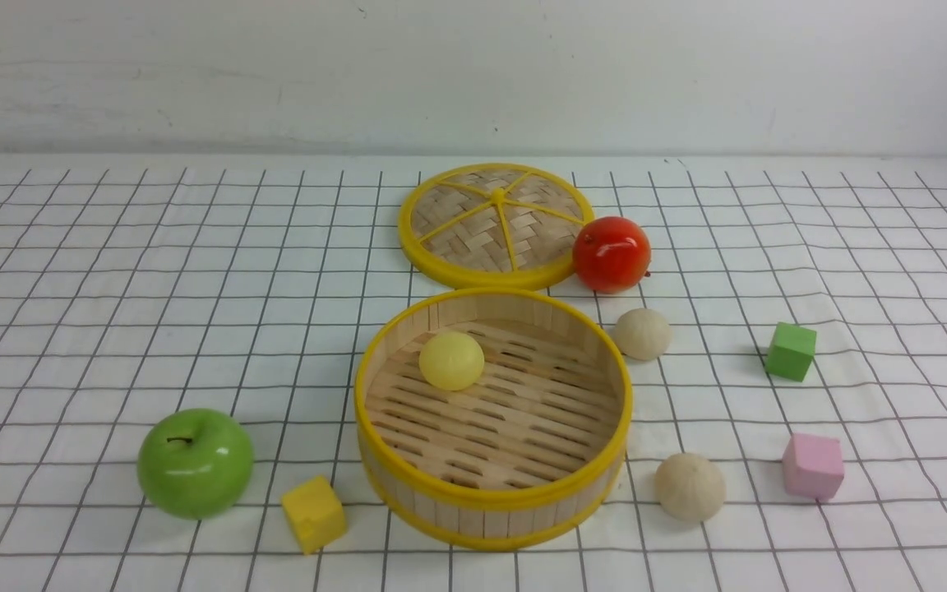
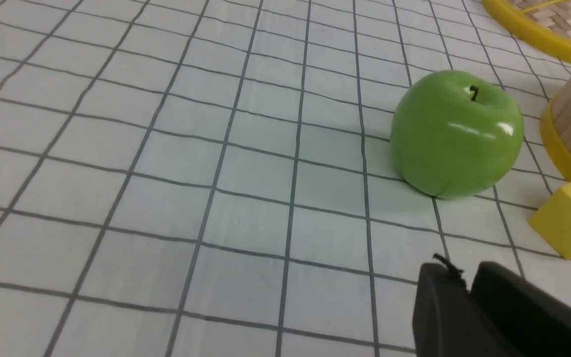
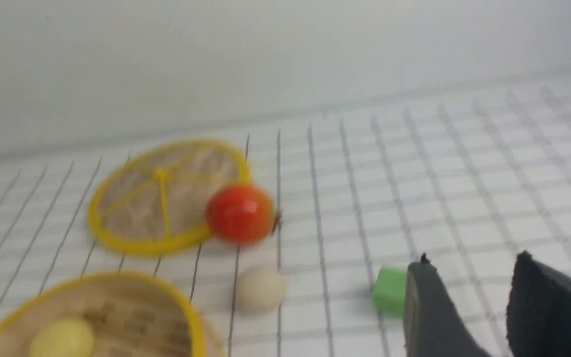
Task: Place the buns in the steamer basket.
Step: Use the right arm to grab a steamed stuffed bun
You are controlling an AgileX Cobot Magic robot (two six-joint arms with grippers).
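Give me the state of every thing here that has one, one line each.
steamer basket, open, lid off, one bun inside
lid, off, lying behind the basket
yellow bun, in the basket
far beige bun, outside, on the cloth
near beige bun, outside, on the cloth
left gripper, empty, jaws nearly together
right gripper, open, empty

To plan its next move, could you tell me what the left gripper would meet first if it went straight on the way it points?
Probably the glossy green apple, which lies ahead of the left gripper on the checked cloth; depth is unclear.
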